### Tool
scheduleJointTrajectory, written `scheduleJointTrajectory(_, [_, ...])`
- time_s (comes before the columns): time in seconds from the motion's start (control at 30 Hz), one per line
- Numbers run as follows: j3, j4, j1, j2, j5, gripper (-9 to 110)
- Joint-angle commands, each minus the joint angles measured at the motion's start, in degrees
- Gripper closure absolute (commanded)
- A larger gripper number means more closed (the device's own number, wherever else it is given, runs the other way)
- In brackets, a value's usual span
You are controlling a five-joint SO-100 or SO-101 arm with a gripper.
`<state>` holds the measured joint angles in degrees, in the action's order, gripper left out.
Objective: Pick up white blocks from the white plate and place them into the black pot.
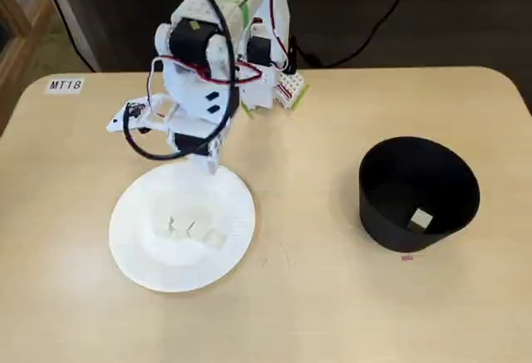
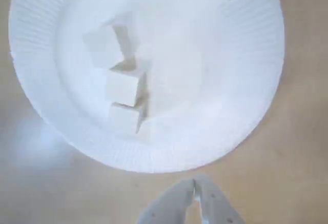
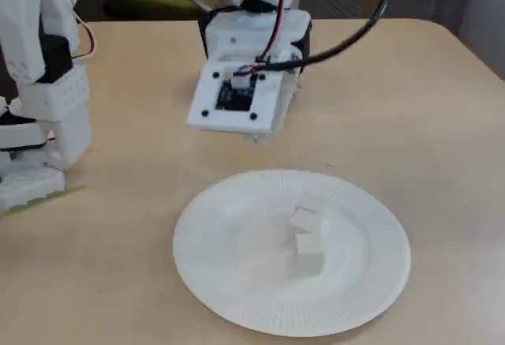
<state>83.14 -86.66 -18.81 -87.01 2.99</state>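
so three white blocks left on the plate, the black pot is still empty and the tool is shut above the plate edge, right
Not quite: the black pot is not empty. In a fixed view, one white block already lies on its floor. The rest holds: three white blocks sit on the white plate, and the wrist view shows the tool shut just off the plate's edge.

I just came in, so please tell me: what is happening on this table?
A small robot arm moves white blocks from a white plate to a black pot. Three blocks lie on the plate, and one block is in the pot. The gripper is shut, holds nothing, and hangs beside the plate's rim.
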Motion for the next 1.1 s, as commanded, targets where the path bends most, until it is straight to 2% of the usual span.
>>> scheduleJointTrajectory(0.0, [-0.9,1.7,-0.4,1.3,-1.7,98])
scheduleJointTrajectory(0.17, [-2.5,2.6,-1.4,1.7,-1.2,83])
scheduleJointTrajectory(0.37, [-4.1,2.3,-3.5,2.7,0.5,74])
scheduleJointTrajectory(0.77, [-4.6,1.3,-6.6,7.9,-1.0,72])
scheduleJointTrajectory(1.07, [-4.6,6.1,-6.6,10.3,-0.7,69])
